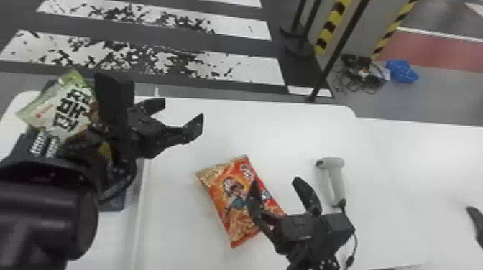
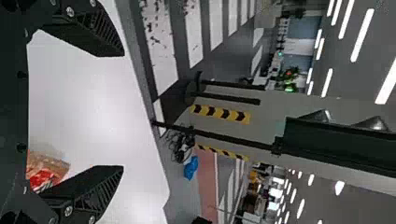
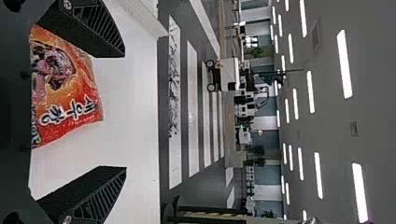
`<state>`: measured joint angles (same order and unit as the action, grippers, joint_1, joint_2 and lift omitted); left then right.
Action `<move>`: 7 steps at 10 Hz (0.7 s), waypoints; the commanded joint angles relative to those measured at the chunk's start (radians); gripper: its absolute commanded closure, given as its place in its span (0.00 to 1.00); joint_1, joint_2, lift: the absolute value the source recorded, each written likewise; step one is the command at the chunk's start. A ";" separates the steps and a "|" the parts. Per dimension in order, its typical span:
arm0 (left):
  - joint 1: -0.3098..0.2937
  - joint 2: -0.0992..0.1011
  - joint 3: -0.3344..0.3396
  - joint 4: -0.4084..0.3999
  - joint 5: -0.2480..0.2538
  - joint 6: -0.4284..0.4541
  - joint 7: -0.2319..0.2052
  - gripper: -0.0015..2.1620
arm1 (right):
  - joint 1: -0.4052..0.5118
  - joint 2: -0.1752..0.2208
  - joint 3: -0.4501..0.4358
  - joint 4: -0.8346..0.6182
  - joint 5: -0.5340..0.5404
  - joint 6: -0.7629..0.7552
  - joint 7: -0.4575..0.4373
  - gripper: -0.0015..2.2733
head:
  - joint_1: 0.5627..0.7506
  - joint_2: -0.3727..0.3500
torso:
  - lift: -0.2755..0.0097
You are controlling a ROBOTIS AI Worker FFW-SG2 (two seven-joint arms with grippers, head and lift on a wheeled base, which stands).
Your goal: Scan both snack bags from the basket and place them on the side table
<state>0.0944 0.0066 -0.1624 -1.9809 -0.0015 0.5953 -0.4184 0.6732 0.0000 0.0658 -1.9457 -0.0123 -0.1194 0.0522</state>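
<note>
My left gripper [image 1: 183, 115] is open above the left part of the table, beside the basket, with nothing between its fingers; the left wrist view shows the gripper [image 2: 122, 112] spread wide. A green and white snack bag [image 1: 68, 111] leans in the dark basket [image 1: 115, 204], partly behind the left arm. The orange-red snack bag [image 1: 233, 201] lies flat on the white table, also seen in the right wrist view as the bag [image 3: 65, 93]. Over its right edge stands my right gripper [image 1: 278, 186], open; in its wrist view the gripper [image 3: 125, 112] holds nothing.
A grey handheld scanner [image 1: 332, 179] with a cable lies on the white table [image 1: 287, 133], right of the orange-red bag. A dark curved object [image 1: 476, 222] shows at the right edge. Beyond the table are black posts, loose cables and a blue bag [image 1: 401, 71] on the floor.
</note>
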 commanded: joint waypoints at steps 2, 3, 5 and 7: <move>0.053 0.041 0.089 -0.004 0.005 -0.209 0.047 0.03 | -0.027 0.001 -0.006 -0.018 0.000 0.186 0.000 0.02 | 0.70 0.32 | 0.70; 0.071 0.053 0.126 0.016 0.014 -0.298 0.056 0.03 | -0.052 0.001 -0.020 -0.027 0.000 0.300 0.003 0.02 | 0.70 0.37 | 0.70; 0.110 0.062 0.201 0.037 0.064 -0.400 0.061 0.03 | -0.095 0.001 -0.057 -0.050 0.000 0.496 0.037 0.03 | 0.70 0.43 | 0.70; 0.148 0.062 0.251 0.043 0.092 -0.473 0.058 0.03 | -0.142 0.001 -0.092 -0.053 -0.032 0.653 0.089 0.03 | 0.70 0.49 | 0.70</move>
<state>0.2297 0.0688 0.0719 -1.9388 0.0796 0.1450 -0.3603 0.5472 0.0000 -0.0140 -1.9981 -0.0302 0.4834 0.1365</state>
